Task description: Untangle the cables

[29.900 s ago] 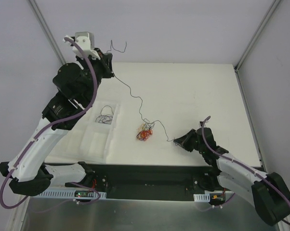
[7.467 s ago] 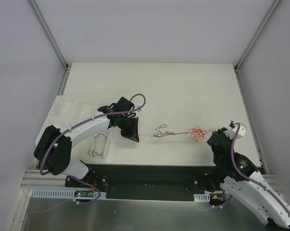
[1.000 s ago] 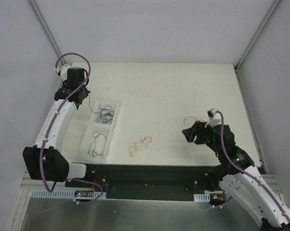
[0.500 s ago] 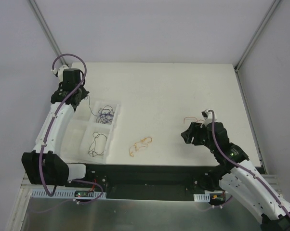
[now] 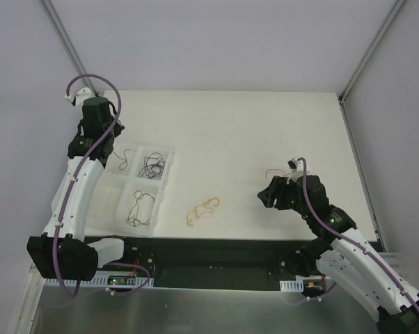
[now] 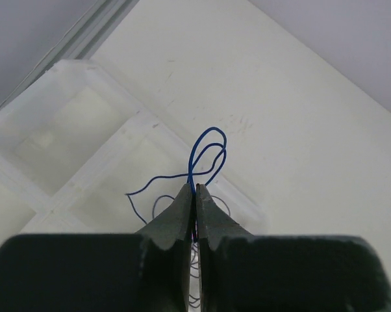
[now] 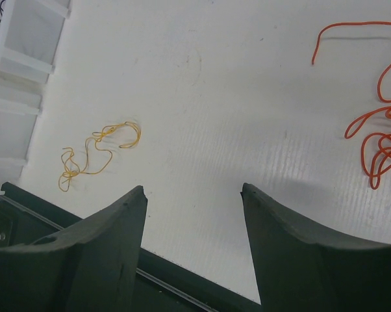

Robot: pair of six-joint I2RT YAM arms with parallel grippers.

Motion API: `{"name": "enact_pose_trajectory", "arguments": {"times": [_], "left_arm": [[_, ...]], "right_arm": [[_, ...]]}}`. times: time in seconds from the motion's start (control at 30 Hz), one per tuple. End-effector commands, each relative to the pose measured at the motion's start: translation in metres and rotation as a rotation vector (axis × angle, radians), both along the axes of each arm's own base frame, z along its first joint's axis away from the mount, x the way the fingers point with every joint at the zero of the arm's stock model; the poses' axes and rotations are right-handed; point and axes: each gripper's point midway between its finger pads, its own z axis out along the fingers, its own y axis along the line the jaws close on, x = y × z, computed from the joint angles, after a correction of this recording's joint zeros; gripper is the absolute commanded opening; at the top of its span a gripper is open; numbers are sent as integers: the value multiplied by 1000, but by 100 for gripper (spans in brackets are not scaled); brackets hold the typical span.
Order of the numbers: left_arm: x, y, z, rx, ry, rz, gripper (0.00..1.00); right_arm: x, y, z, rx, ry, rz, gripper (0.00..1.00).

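One pinched, two lying loose.
Left gripper (image 6: 194, 195) clamps a blue wire (image 6: 208, 140) over the tray (image 6: 65, 65), upper left; right gripper (image 7: 194, 195) gapes empty between yellow wire (image 7: 95, 153) and orange wire (image 7: 377, 140).

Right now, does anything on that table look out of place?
Nothing damaged, but two wires lie loose outside the tray: a yellow wire near the front edge and an orange wire beside the right gripper.

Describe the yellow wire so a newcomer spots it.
Find the white compartment tray on the left of the table. Just right of its near corner, loose on the tabletop, lies the yellow wire. It is the only yellow one; the orange wire lies farther right.
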Motion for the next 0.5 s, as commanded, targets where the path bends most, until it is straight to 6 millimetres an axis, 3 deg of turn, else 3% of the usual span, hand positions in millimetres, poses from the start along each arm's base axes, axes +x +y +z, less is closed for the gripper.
{"name": "enact_pose_trajectory", "arguments": {"times": [0.0, 0.17, 0.3, 0.4, 0.43, 0.47], "left_arm": [[10, 25, -48, 64, 117, 98, 0], [14, 30, -101, -96, 238, 128, 0], [8, 30, -125, -177, 313, 157, 0], [8, 24, -132, -242, 332, 152, 0], [7, 23, -134, -251, 341, 150, 7], [7, 22, -134, -258, 348, 147, 20]], "right_arm": [[-3, 2, 10, 42, -28, 2, 64], [-5, -7, 9, 32, -42, -26, 64], [-6, -7, 11, 30, -41, -25, 64], [-5, -6, 8, 25, -37, -25, 64], [-4, -6, 7, 24, -32, -29, 64], [-4, -5, 6, 27, -25, -23, 64]]}}
